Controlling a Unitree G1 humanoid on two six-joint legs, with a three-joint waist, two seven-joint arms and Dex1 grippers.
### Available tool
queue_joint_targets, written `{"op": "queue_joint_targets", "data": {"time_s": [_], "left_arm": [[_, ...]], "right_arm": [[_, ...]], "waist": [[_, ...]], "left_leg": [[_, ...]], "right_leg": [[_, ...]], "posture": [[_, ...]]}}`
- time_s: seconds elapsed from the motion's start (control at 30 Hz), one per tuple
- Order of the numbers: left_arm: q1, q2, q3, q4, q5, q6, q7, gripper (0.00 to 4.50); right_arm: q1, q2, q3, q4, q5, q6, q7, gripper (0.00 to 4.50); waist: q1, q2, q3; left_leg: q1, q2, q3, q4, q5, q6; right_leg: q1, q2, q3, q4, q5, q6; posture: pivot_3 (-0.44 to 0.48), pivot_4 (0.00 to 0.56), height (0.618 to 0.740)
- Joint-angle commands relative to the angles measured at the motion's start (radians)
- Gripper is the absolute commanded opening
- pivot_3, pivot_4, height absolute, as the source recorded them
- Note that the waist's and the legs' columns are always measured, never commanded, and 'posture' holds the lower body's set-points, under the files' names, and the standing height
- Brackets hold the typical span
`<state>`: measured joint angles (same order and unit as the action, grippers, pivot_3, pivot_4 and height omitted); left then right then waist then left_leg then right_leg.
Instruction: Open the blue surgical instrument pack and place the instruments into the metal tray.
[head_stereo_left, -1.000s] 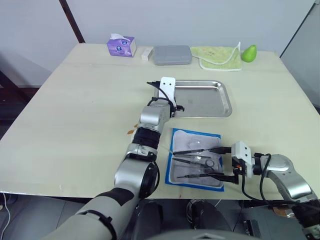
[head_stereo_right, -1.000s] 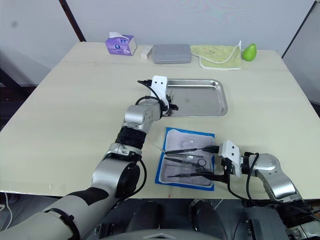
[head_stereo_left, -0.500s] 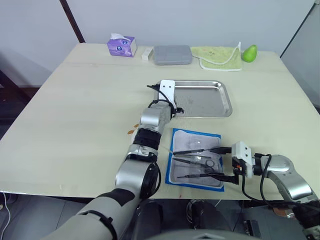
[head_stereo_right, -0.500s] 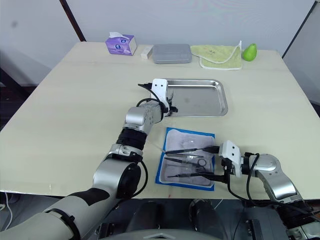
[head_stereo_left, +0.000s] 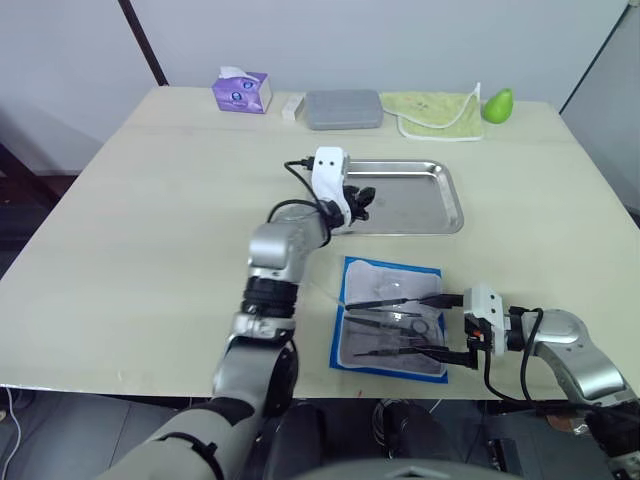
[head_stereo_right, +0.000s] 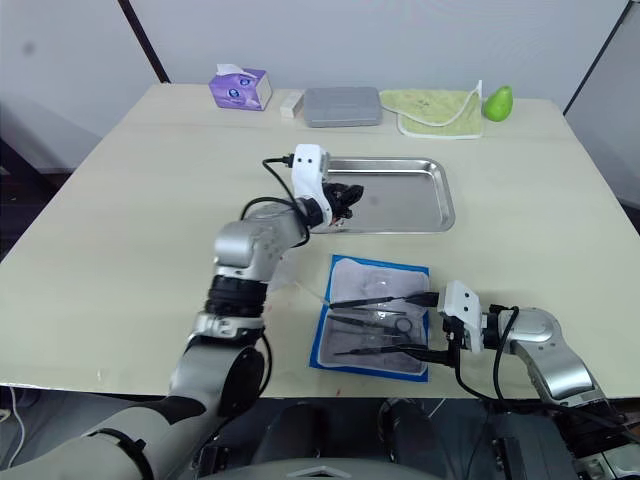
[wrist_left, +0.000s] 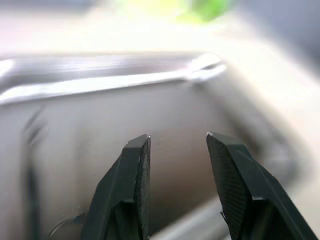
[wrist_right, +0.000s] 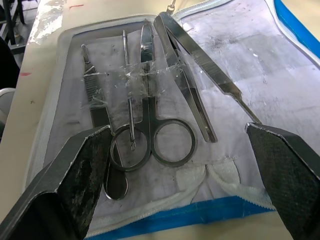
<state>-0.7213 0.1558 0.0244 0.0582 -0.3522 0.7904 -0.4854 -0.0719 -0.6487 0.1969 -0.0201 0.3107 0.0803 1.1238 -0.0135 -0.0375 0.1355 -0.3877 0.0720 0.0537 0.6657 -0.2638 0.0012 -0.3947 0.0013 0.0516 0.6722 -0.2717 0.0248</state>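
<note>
Instruments: scissors, forceps and probes lying in the opened blue surgical instrument pack, near table's front edge.
Right gripper: fingers spread wide at pack's edge, empty.
Left gripper: fingers parted, empty, over metal tray.

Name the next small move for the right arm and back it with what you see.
Probably ease the right claw down onto the scissors and close. Its fingers stand wide open either side of the instruments, which lie on the opened blue surgical instrument pack. The left claw hangs open and empty over the metal tray.
</note>
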Motion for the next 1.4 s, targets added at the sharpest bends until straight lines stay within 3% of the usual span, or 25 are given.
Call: {"op": "queue_joint_targets", "data": {"time_s": [0.03,0.13,0.33,0.4,0.53,0.6,0.63,0.8,1.03,1.2,1.3,1.4], "left_arm": [[0.083,0.13,-0.034,-0.163,-0.103,-0.071,-0.284,1.88],[0.172,0.25,-0.06,-0.23,-0.125,-0.17,-0.461,1.88],[0.29,0.378,-0.027,-0.24,-0.185,-0.25,-0.648,1.88],[0.319,0.425,-0.003,-0.241,-0.228,-0.226,-0.705,2.14],[0.382,0.52,0.047,-0.227,-0.26,-0.248,-0.79,3.6],[0.428,0.576,0.089,-0.213,-0.259,-0.28,-0.835,3.85],[0.446,0.601,0.107,-0.205,-0.266,-0.285,-0.854,4.31],[0.488,0.685,0.141,-0.159,-0.261,-0.323,-0.933,4.47],[0.474,0.713,0.122,-0.151,-0.244,-0.357,-0.97,4.47],[0.439,0.679,0.051,-0.231,-0.168,-0.377,-0.865,4.47],[0.395,0.658,-0.036,-0.294,-0.137,-0.312,-0.801,4.47],[0.304,0.628,-0.148,-0.305,-0.022,-0.225,-0.669,4.47]], "right_arm": [[0.043,-0.026,0.019,0.082,-0.051,0.055,-0.002,4.5],[0.046,-0.023,0.013,0.084,-0.048,0.05,-0.001,4.5],[0.06,-0.02,0.002,0.075,-0.043,0.046,0.0,4.5],[0.067,-0.022,-0.001,0.07,-0.041,0.044,0.0,4.5],[0.084,-0.03,-0.013,0.061,-0.034,0.039,0.001,4.5],[0.094,-0.036,-0.026,0.058,-0.029,0.034,0.003,4.5],[0.098,-0.038,-0.031,0.057,-0.027,0.034,0.005,4.5],[0.107,-0.042,-0.049,0.057,-0.021,0.027,0.013,4.5],[0.104,-0.038,-0.057,0.063,-0.018,0.021,0.02,4.5],[0.103,-0.033,-0.059,0.056,-0.017,0.023,0.021,4.5],[0.101,-0.031,-0.057,0.054,-0.019,0.024,0.02,4.5],[0.096,-0.028,-0.056,0.05,-0.02,0.028,0.018,4.5]], "waist": [[0.0,0.001,0.0],[0.004,0.001,0.001],[0.011,0.001,0.001],[0.013,0.001,0.001],[0.011,0.001,0.002],[0.01,0.001,0.002],[0.011,0.002,0.002],[0.028,0.002,0.003],[0.029,0.003,0.003],[0.03,0.004,0.004],[0.029,0.004,0.004],[0.029,0.003,0.004]], "left_leg": [[0.0,0.0,0.0,0.0,0.0,0.0],[0.0,0.0,0.0,0.001,0.0,0.0],[0.0,0.0,0.0,0.001,0.0,0.001],[0.0,0.0,0.0,0.001,0.0,0.001],[0.0,0.0,-0.003,0.001,0.0,0.001],[0.0,0.0,-0.003,0.001,0.0,0.001],[0.0,0.001,-0.003,0.001,0.0,0.001],[0.0,0.001,-0.004,0.001,0.0,0.001],[-0.001,0.001,-0.003,0.001,0.0,0.001],[-0.002,0.001,-0.003,0.001,0.0,0.001],[-0.003,0.001,-0.003,0.002,0.0,0.001],[-0.005,0.0,-0.003,0.003,0.0,0.001]], "right_leg": [[0.0,0.0,0.0,0.0,0.0,0.0],[0.0,-0.001,-0.001,0.0,0.0,0.0],[0.0,-0.002,0.0,0.0,-0.002,-0.003],[0.0,-0.002,-0.001,0.0,-0.002,-0.003],[0.0,-0.002,-0.001,0.0,-0.002,-0.003],[0.0,-0.002,-0.001,-0.001,-0.002,-0.003],[0.0,-0.002,-0.001,-0.001,-0.003,-0.004],[-0.001,-0.003,-0.001,-0.002,-0.005,-0.001],[-0.001,-0.004,-0.001,-0.002,-0.004,-0.002],[-0.001,-0.003,-0.002,-0.002,-0.003,-0.004],[-0.001,-0.003,-0.002,-0.003,-0.003,-0.004],[-0.001,-0.002,-0.005,-0.003,-0.003,-0.004]], "posture": [[0.0,0.15,0.738],[0.0,0.15,0.738],[0.0,0.15,0.738],[0.0,0.15,0.738],[0.0,0.15,0.738],[0.0,0.15,0.738],[0.0,0.15,0.738],[0.0,0.15,0.738],[0.0,0.15,0.738],[0.0,0.15,0.738],[0.0,0.15,0.738],[0.0,0.15,0.738]]}}
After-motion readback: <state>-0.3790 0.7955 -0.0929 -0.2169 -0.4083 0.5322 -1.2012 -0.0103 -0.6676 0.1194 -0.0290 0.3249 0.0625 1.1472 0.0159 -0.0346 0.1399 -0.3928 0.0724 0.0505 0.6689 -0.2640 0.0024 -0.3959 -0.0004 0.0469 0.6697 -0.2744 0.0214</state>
